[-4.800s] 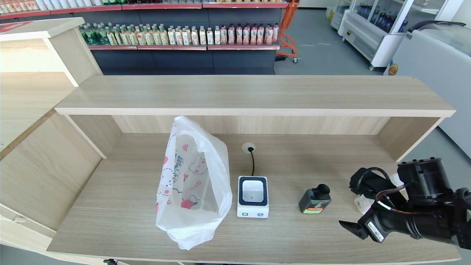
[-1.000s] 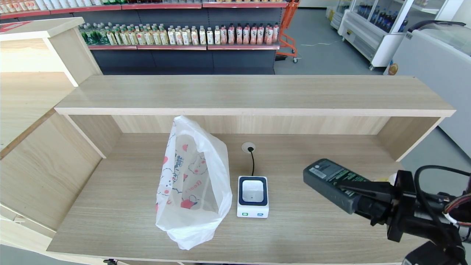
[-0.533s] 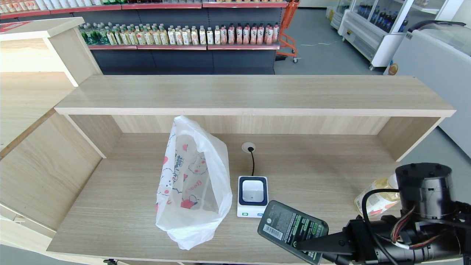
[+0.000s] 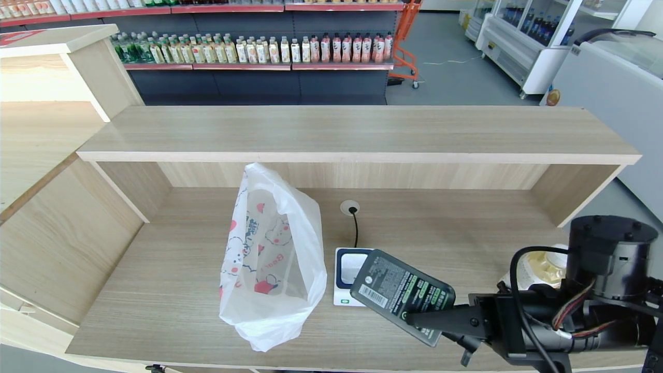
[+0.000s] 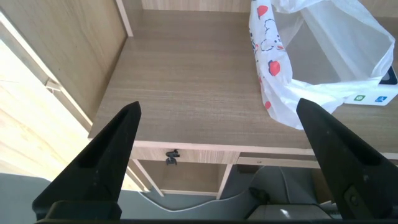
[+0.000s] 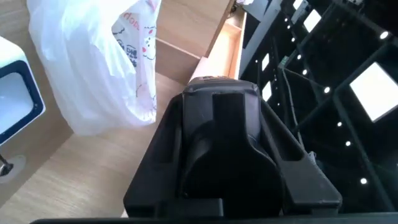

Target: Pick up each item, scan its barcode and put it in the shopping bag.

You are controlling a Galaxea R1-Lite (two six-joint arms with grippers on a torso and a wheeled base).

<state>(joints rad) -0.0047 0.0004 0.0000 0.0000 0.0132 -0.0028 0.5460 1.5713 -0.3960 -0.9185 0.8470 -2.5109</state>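
Close to the near edge of the counter point(image 4: 171, 295), the right claw point(image 4: 426, 321) is pinching one end of a flat dark bottle point(image 4: 401, 292), which juts out to the left, tilted, and hangs over the near right corner of the scanner point(image 4: 346, 273). The trouble I'd expect first is that the barcode face is turned up towards the ceiling while the scanner's window also looks up, so unless the wrist rolls the bottle over, it likely won't read. The hold is at one end with most of the bottle hanging free, so a quick turn could let it pivot or slip between the fingers and drop onto the scanner. At the near left corner the left claw point(image 5: 219, 106) hangs spread wide with nothing in it, well apart from all this. Just left of the scanner, not quite touching its side, the bag point(image 4: 269, 259) stands limp with its mouth gaping. If the bottle catches the thin rim on the way in, I think the bag could fold or tip over instead of taking it. A little farther back on the right, a second bottle point(image 4: 538, 269) stands partly behind the right arm, and a swing of that arm might knock it over. Farthest, the scanner's cable point(image 4: 355, 225) runs back into the counter, out of harm's way.
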